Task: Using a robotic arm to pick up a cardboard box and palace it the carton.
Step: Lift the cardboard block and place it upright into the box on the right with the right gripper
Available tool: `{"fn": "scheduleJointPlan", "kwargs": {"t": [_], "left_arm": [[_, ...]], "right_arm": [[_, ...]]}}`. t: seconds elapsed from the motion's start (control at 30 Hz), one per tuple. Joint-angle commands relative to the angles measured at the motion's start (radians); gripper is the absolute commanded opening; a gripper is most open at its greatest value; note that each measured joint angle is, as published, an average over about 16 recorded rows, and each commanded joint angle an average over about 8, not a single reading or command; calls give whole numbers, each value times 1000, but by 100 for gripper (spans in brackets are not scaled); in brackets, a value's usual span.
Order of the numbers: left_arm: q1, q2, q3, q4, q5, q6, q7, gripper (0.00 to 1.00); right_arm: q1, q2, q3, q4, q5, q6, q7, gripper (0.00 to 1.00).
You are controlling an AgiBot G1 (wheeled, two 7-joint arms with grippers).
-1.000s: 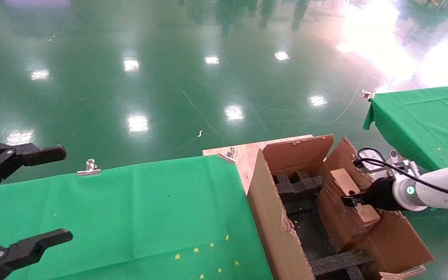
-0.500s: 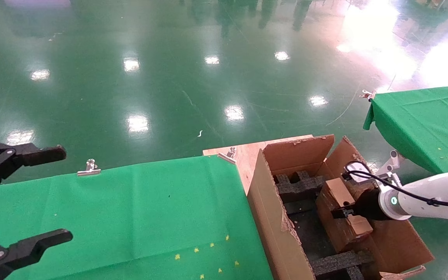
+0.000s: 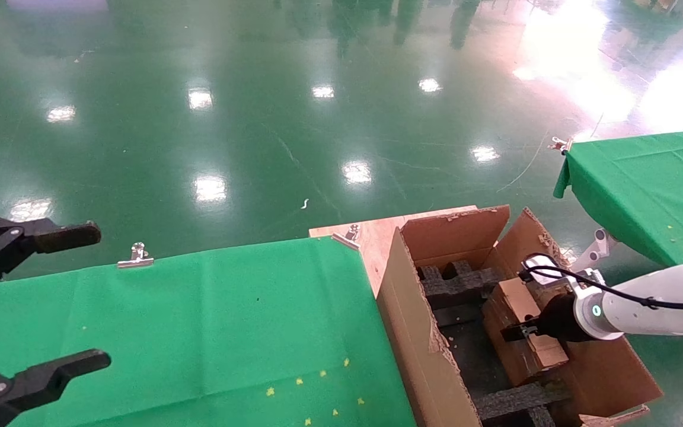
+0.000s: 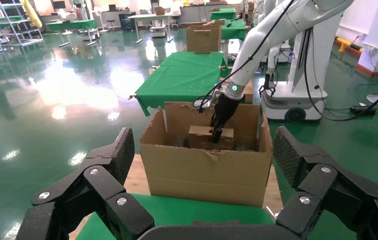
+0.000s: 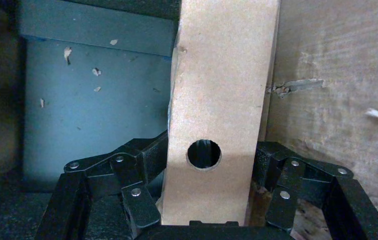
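The small brown cardboard box (image 3: 516,296) with a round hole (image 5: 204,154) is inside the large torn-flapped carton (image 3: 412,332), close to its right wall. The white robotic arm (image 3: 656,299) reaches in from the right. My right gripper (image 3: 525,332) is shut on the cardboard box, its fingers (image 5: 144,160) pressed on both sides. The left wrist view shows the box (image 4: 210,136) low in the carton (image 4: 204,172) with the arm (image 4: 262,45) above it. My left gripper (image 4: 204,165) is open and empty, parked over the green table at the far left.
Black foam inserts (image 3: 457,281) line the carton's floor and ends. The green-clothed table (image 3: 199,320) lies left of the carton, with a metal clip (image 3: 135,256) on its far edge. A second green table (image 3: 650,184) stands at the right. Shiny green floor lies beyond.
My right gripper has moved down and leftwards with the cardboard box, lowering it deeper into the carton. The left arm has not moved.
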Motion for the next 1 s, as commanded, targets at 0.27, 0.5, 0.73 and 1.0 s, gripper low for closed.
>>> {"fn": "scheduleJointPlan", "kwargs": {"t": [0.27, 0.5, 0.73, 1.0], "left_arm": [[0, 0, 0, 0, 0, 0, 0, 100], [0, 0, 0, 0, 0, 0, 0, 100], [0, 0, 0, 0, 0, 0, 0, 100], [0, 0, 0, 0, 0, 0, 0, 100]], "right_arm": [[-8, -3, 10, -12, 24, -8, -24, 100], [6, 1, 10, -11, 19, -16, -22, 100], [39, 13, 5, 6, -5, -33, -14, 100], [70, 39, -9, 53, -43, -47, 18, 100]]}}
